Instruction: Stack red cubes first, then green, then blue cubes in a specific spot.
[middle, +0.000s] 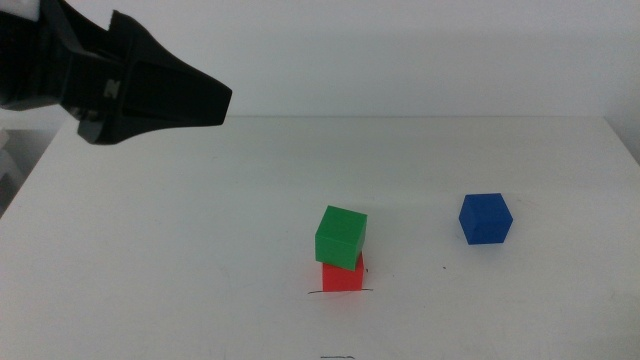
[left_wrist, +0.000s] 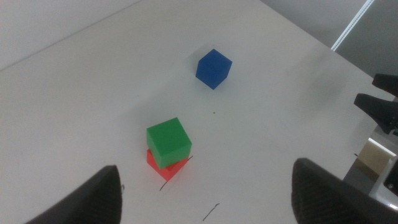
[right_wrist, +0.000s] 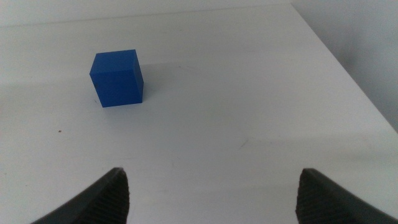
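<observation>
We saw the red cube resting on the short black line drawn on the white table, and the green cube sitting on top of it. The green one was turned a little against the red and hung slightly over one side, so the two were stacked but not squarely. That made two of the three layers done, by our reckoning.

The blue cube was the part left. It stood alone on the table, well apart from the stack, toward the right arm's side, with nothing touching it.

Our left gripper hung high over the far left of the table, clear of the stack; its wrist camera showed its jaws spread wide and empty, looking down on all three cubes. Our right gripper was outside the middle view, but its own camera showed both jaws wide apart and empty, with the blue cube ahead of them. We judged that arm better placed to fetch it.
</observation>
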